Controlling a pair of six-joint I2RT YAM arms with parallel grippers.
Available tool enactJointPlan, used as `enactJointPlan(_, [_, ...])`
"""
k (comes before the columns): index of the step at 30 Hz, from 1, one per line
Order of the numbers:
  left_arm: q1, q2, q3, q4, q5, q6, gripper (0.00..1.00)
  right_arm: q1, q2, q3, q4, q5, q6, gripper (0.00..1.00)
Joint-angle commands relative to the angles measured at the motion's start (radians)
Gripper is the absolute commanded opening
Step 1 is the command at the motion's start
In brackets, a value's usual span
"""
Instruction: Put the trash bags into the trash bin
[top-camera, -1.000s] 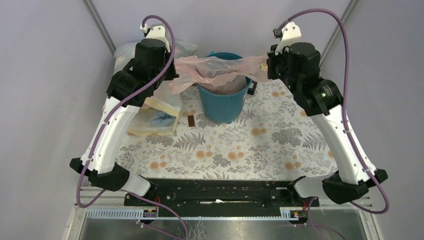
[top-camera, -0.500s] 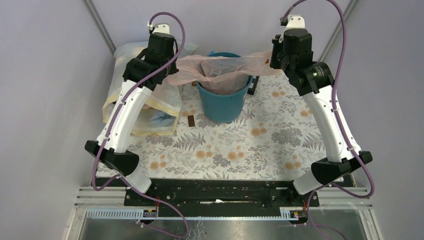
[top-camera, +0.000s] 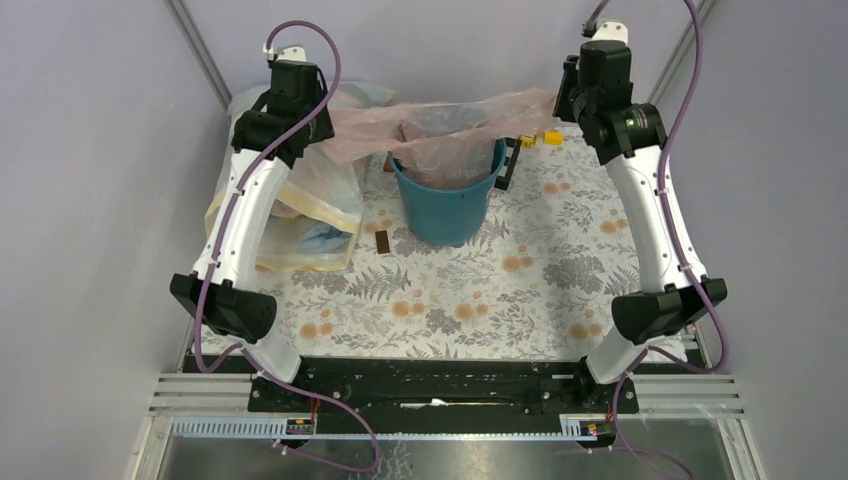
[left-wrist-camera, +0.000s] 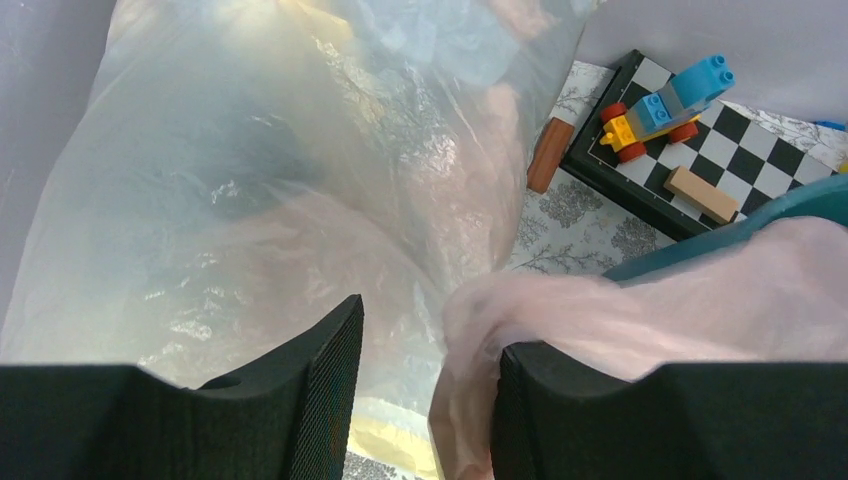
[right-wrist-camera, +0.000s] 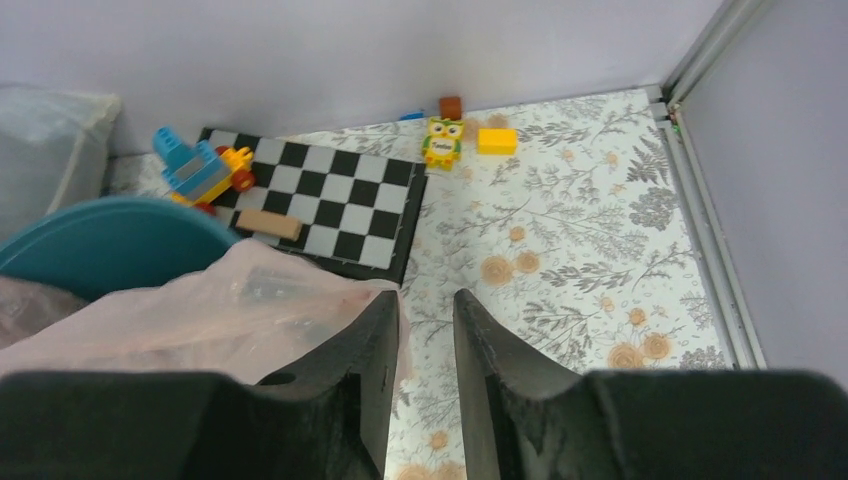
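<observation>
A pale-pink trash bag (top-camera: 440, 120) is stretched wide above the teal trash bin (top-camera: 447, 205), and its middle sags into the bin's mouth. My left gripper (top-camera: 322, 122) is at the bag's left end. In the left wrist view that gripper (left-wrist-camera: 428, 330) is open, with the bag (left-wrist-camera: 650, 320) draped over its right finger only. My right gripper (top-camera: 565, 100) is at the bag's right end. In its wrist view the right gripper (right-wrist-camera: 427, 296) shows a narrow open gap, and the bag (right-wrist-camera: 230, 310) lies over its left finger. The bin's rim (right-wrist-camera: 100, 245) shows below.
A big cloudy yellowish sack (top-camera: 320, 195) lies left of the bin. Behind the bin is a checkerboard (right-wrist-camera: 330, 210) with a toy of blue and yellow bricks (right-wrist-camera: 195, 170). An owl figure (right-wrist-camera: 441, 140) and a yellow block (right-wrist-camera: 497, 141) sit near the back wall. A brown block (top-camera: 382, 242) lies to the left of the bin.
Both arms have swung outward and toward the back wall, pulling the pink bag wider and flatter over the bin.
</observation>
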Motion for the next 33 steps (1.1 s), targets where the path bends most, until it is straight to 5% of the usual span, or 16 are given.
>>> enactJointPlan(1, [0.048, 0.003, -0.008, 0.066, 0.081, -0.016, 0.47, -0.084, 0.068, 0.082, -0.019, -0.059, 0.048, 0.35])
enactJointPlan(7, [0.049, 0.048, -0.011, 0.129, 0.306, -0.035, 0.47, -0.12, 0.14, 0.088, -0.026, -0.216, 0.062, 0.37])
enactJointPlan(24, [0.089, 0.407, 0.181, 0.081, 0.456, -0.07, 0.38, -0.22, 0.391, 0.138, -0.063, -0.385, 0.118, 0.42])
enactJointPlan(33, [0.089, 0.438, 0.121, 0.086, 0.531, -0.062, 0.39, -0.22, 0.366, -0.03, 0.022, -0.536, 0.149, 0.45])
